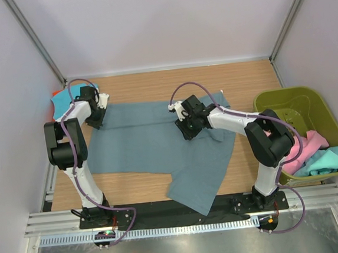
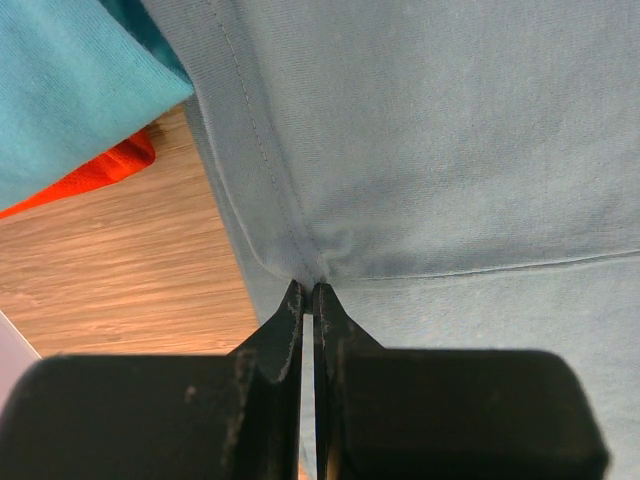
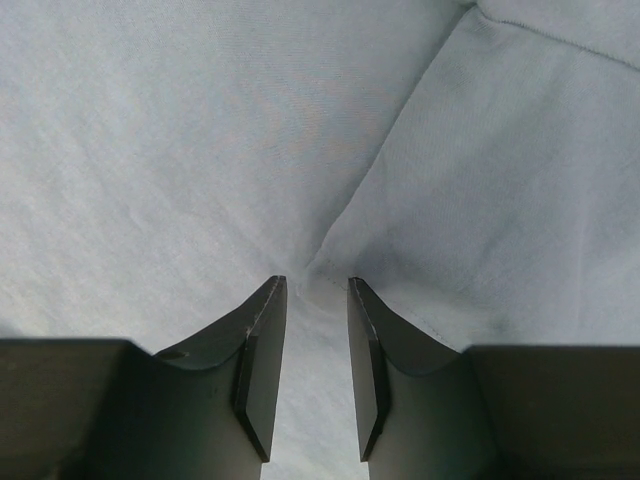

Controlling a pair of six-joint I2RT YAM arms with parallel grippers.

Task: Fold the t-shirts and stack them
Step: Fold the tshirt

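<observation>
Blue-grey t-shirt (image 1: 152, 142): on table (image 1: 249, 167), far side folded over, between my arms.
Left gripper (image 2: 308, 285): closed, pinching its far-left hem.
Right gripper (image 3: 317, 285): part open, tips resting on cloth.
Long axis: left-right.

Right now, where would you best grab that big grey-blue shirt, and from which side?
Probably a hemmed corner, pinched from straight above: the shirt lies flat, so only an edge or a pucker can be pinched. The left gripper holds its far left corner that way.

5 t-shirts (image 1: 152, 140), 1 grn basket (image 1: 284, 92), 2 robot arms (image 1: 69, 141), 1 table (image 1: 153, 83)
</observation>
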